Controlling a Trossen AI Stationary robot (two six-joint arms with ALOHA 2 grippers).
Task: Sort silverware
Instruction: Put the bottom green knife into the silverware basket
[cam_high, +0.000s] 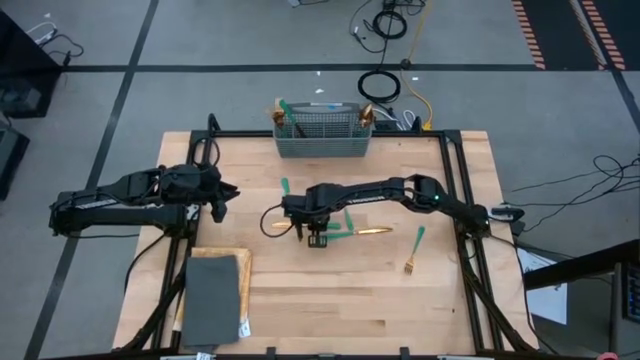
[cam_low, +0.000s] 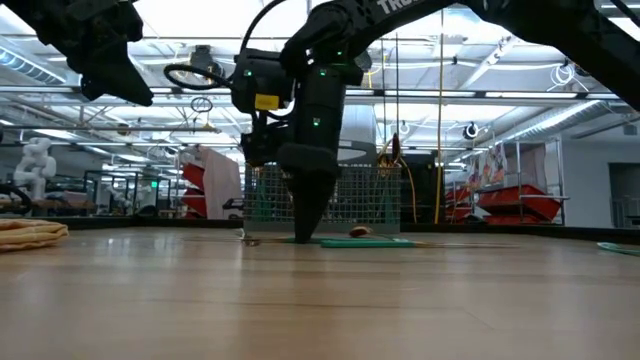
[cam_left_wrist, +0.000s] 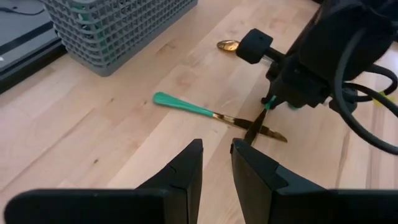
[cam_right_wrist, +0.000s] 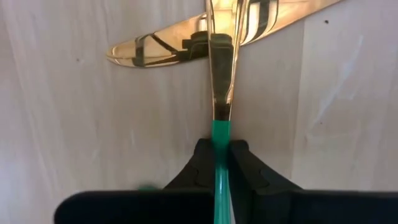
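Dark jointed arms — black cables, green lights

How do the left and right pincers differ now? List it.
The right pincer is shut on a teal-handled utensil; the left pincer is open and empty. The right pincer reaches down to the table at its middle; the left pincer hangs above its left side. Both are dark with two fingers.

A fork (cam_high: 413, 250) lies right of the central silverware (cam_high: 362, 231), basket (cam_high: 322, 147) behind them.
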